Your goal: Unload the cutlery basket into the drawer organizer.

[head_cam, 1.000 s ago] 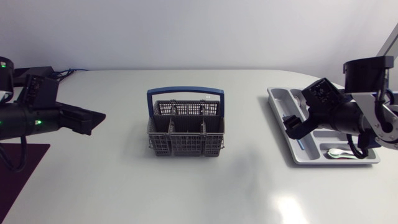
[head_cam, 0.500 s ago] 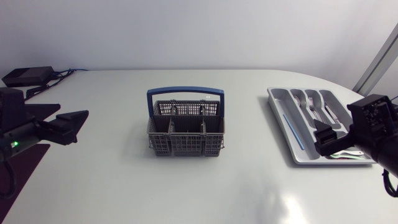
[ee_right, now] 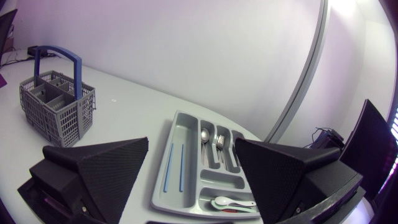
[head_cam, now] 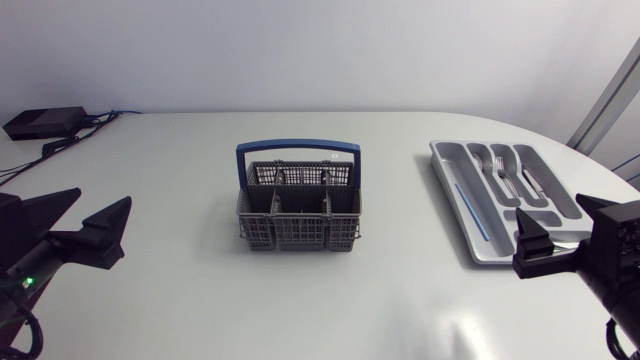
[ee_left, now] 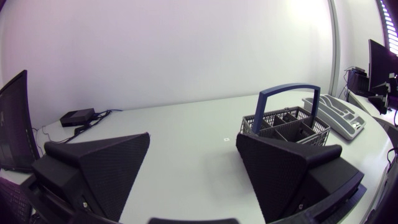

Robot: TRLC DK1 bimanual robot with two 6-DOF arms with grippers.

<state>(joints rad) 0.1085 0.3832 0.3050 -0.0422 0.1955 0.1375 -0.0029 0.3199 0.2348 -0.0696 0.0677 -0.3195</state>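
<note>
The grey cutlery basket (head_cam: pixel 297 212) with a blue handle (head_cam: pixel 298 150) stands mid-table, and I see no cutlery in it. The grey drawer organizer (head_cam: pixel 455 195) lies at the right with forks, a spoon and blue sticks in its compartments. My left gripper (head_cam: pixel 103 197) is open and empty near the front left, well clear of the basket (ee_left: pixel 287 124). My right gripper (head_cam: pixel 552 210) is open and empty at the organizer's near end. From the right wrist, the organizer (ee_right: pixel 163 190) lies just ahead of the open fingers (ee_right: pixel 99 165), with pale spoons (ee_right: pixel 233 202) in its nearest slot.
A small black box (head_cam: pixel 45 122) with cables sits at the table's back left corner. Bare white tabletop surrounds the basket on all sides.
Both arms have pulled back toward the table's front. The left gripper withdrew to the front left; the right gripper came off the organizer to its near end. Both stayed open.
</note>
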